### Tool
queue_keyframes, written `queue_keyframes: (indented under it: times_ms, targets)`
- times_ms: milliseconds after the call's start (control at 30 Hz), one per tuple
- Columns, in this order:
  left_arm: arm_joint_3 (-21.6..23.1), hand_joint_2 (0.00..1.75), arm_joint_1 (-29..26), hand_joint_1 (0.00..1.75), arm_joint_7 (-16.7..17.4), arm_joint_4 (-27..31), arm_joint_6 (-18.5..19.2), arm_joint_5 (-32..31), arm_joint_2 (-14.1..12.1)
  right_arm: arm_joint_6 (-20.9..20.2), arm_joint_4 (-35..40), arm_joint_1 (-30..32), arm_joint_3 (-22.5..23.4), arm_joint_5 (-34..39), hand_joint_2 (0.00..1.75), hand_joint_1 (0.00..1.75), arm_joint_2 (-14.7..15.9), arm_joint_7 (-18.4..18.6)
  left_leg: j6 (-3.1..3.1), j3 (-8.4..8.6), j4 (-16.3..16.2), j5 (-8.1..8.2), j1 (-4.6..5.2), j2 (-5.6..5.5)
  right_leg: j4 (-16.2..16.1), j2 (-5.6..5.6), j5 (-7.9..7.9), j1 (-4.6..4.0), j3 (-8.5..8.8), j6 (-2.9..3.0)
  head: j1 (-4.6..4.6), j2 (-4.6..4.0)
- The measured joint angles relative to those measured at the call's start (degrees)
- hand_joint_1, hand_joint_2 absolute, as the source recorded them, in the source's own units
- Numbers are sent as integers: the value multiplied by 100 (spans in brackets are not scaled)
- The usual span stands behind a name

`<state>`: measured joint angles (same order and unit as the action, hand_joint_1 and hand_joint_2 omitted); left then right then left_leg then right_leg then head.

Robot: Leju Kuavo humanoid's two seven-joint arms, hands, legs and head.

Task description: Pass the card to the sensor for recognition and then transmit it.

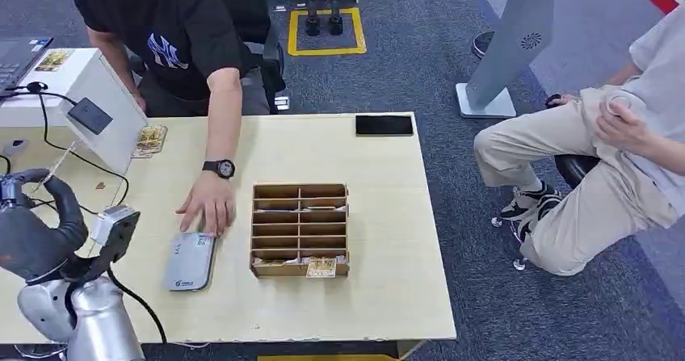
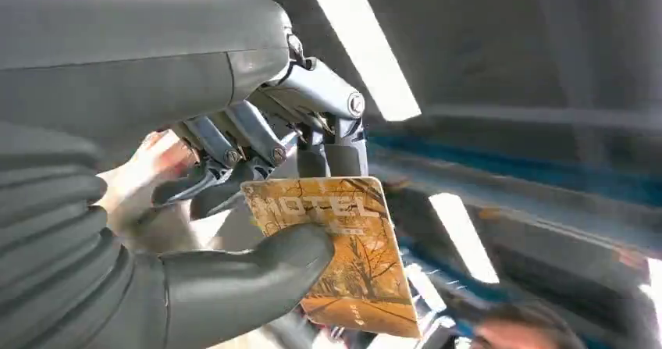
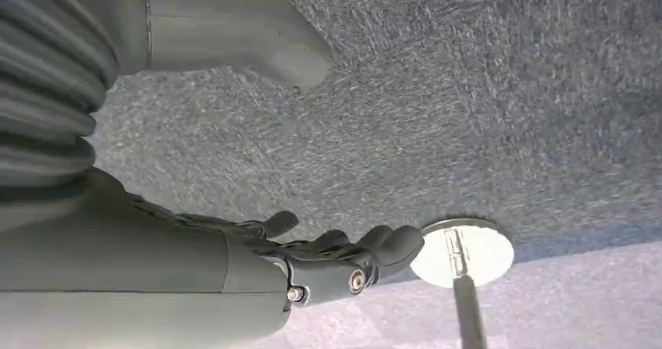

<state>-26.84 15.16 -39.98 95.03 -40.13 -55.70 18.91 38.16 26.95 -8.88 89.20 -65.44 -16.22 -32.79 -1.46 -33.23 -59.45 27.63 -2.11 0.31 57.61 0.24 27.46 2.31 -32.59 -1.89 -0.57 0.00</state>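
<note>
The robot's left hand (image 2: 258,208) is clamped on a thin orange-and-yellow hotel card (image 2: 336,255) with a tree picture: the thick grey thumb presses on its face and the darker fingers (image 2: 234,142) sit behind it. Most of the card sticks out free beyond the grip. In the head view the left arm is raised at the near left corner of the pale wooden desk (image 1: 388,296), and the card itself is visible there, nearly edge-on between the fingers.

The right hand (image 3: 343,259) hangs beside the body over the grey carpet. It holds nothing and its fingers are loosely curled, with the thumb apart.

On the desk lies a flat grey pad (image 1: 191,261), and a person's hand (image 1: 208,206) rests at its far edge. Just beside it stands a brown wooden rack with compartments (image 1: 300,230).

I judge that the card is already picked up and the step in hand is carrying it to the sensor. The next move calls for bringing the raised card to the black sensor on the white stand.
</note>
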Motion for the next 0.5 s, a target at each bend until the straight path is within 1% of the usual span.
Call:
queue_keyframes:
  times_ms: [67, 133, 167, 300, 333, 367, 400, 500]
  targets:
    - [246, 175, -55, 175, -2, -154, 0, 898, 0, 0, 24, 0, 0, 81, 175, 0, -7, 13, 0, -1, 0, 0, 0, 0, 0, 0, -1, 0, 1, -1, 0, 0]
    - [563, 175, -113, 175, -9, -225, 0, 1608, -4, 0, 55, 1, 0, 153, 175, 0, -20, 15, 0, -3, -1, 0, 0, 0, 0, 0, -2, 0, 3, -3, 0, 0]
    - [714, 175, -138, 175, -11, -238, 0, 1831, -15, 0, 77, 1, 0, 175, 175, 0, -33, 17, 0, -3, -1, 0, 0, -1, 0, 0, -3, 0, 3, -4, 0, 0]
    - [1126, 175, -212, 175, -15, -293, 0, 2204, -66, 0, 122, 2, 0, 179, 175, 0, -61, 20, 0, -3, -2, 0, 1, 0, 0, 0, -3, 2, 3, -5, 0, 0]
    - [1196, 175, -251, 175, -15, -312, 0, 2437, -81, 0, 138, 2, 0, 183, 175, 0, -66, 20, 0, -2, -2, 0, 2, 1, 0, 1, -3, 3, 3, -5, 0, 0]
    - [1354, 175, -326, 175, -15, -336, 0, 2851, -114, 0, 159, 3, 0, 229, 175, 0, -79, 20, 1, -1, -2, 0, 2, 1, -1, 1, -3, 3, 2, -5, -2, 0]
    - [1482, 175, -401, 175, -15, -354, 0, 3099, -146, 0, 173, 5, 0, 256, 175, 0, -83, 20, 0, -2, -2, 0, 2, 0, -1, 1, -3, 3, 2, -5, 0, 0]
    - [1845, 175, -610, 175, -15, -362, 0, 3373, -223, 0, 192, 5, 0, 260, 175, 0, -92, 7, 1, -4, -2, 1, 2, -1, -1, 0, -3, 3, 2, -5, 0, 0]
